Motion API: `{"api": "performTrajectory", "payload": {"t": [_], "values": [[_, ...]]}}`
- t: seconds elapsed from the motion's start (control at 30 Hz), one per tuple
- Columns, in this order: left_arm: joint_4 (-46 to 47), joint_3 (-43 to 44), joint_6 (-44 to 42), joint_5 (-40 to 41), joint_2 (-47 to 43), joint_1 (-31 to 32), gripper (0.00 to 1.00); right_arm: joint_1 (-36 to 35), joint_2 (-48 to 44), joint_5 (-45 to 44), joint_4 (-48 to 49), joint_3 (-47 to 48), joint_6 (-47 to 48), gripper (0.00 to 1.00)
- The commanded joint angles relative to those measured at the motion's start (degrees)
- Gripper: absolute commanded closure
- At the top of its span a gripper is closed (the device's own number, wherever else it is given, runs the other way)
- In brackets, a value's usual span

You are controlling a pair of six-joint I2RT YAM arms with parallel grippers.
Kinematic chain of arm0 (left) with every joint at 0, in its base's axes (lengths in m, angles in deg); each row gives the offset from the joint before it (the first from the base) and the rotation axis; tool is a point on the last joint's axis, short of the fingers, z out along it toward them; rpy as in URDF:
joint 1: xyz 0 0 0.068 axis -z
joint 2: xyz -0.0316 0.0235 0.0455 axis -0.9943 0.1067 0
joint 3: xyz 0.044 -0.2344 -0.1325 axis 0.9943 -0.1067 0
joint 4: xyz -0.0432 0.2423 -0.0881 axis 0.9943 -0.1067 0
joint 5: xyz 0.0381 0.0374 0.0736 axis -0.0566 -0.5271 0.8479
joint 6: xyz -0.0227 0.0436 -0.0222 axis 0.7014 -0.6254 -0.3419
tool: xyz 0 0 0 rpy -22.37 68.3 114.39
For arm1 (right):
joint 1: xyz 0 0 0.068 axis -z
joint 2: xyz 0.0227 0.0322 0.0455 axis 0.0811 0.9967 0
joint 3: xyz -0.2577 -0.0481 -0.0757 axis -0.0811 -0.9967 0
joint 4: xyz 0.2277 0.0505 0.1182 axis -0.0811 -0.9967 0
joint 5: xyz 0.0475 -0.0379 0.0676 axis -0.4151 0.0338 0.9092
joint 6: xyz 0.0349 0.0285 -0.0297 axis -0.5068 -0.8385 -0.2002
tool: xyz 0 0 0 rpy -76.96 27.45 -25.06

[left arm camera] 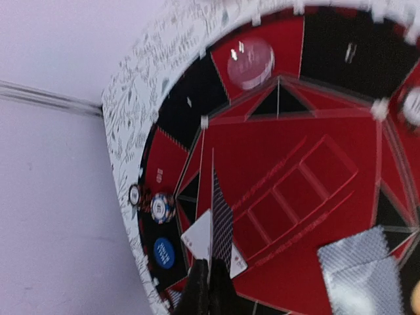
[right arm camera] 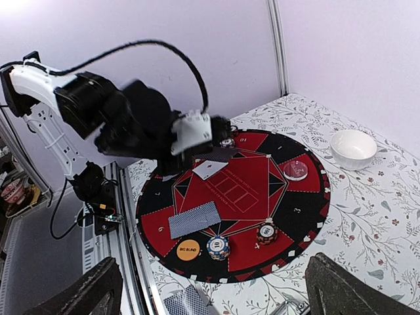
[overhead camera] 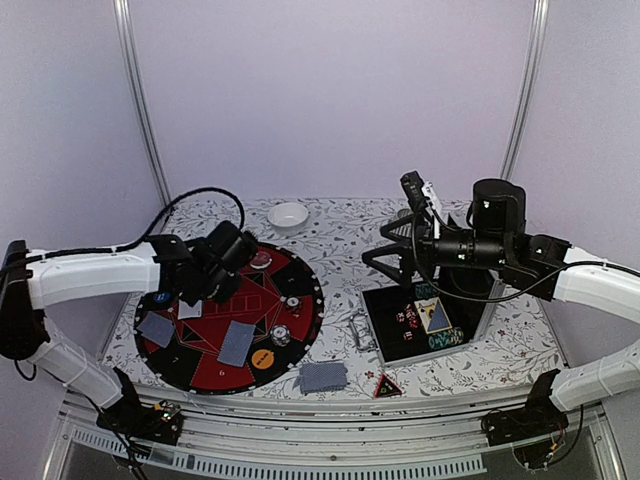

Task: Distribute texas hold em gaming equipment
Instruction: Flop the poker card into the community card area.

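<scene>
While left gripper (left arm camera: 209, 293) was clamped on playing cards (left arm camera: 222, 216), blue disc (left arm camera: 164, 252) and striped chip (left arm camera: 162, 207) sat just left of it. Right gripper (right arm camera: 216, 295) gaped wide, empty

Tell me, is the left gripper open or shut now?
Shut on playing cards. In the left wrist view the left gripper pinches them between its fingers, over the red mat.

- Hovering left gripper (overhead camera: 197, 292) over mat (overhead camera: 205, 368), white card (overhead camera: 190, 309) at its tip.
- Holding right gripper (overhead camera: 385, 258) spread wide, raised near tray (overhead camera: 383, 312).
- Showing two patterned cards (overhead camera: 237, 342) lying flat on mat, orange disc (overhead camera: 262, 358) beside them.
- Showing deck (overhead camera: 323, 376) and red marker (overhead camera: 388, 386) lying on table (overhead camera: 340, 240) just off mat's near edge.
- Showing bowl (overhead camera: 288, 215) sitting on table beyond mat.
</scene>
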Motion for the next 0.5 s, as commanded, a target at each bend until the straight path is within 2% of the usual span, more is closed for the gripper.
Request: {"api": "performTrajectory", "payload": {"t": [0.0,0.17,0.37,0.47], "values": [[7.10,-7.57,-19.15,9.42,2.89,-3.81,1.00,0.20,0.66,-0.03,-0.91,-0.79,0.92,0.01],[26.58,-18.07,-34.72,6.59,2.26,-7.97,1.00,0.17,0.25,0.50,-0.83,-1.47,1.16,0.01],[34.49,-19.49,-38.47,0.92,5.14,-10.24,1.00,0.27,0.57,1.07,-0.11,-1.55,1.68,0.01],[42.62,-23.19,-43.77,0.11,6.62,-11.70,1.00,0.30,0.44,1.94,0.21,-1.21,2.27,0.01]]}}
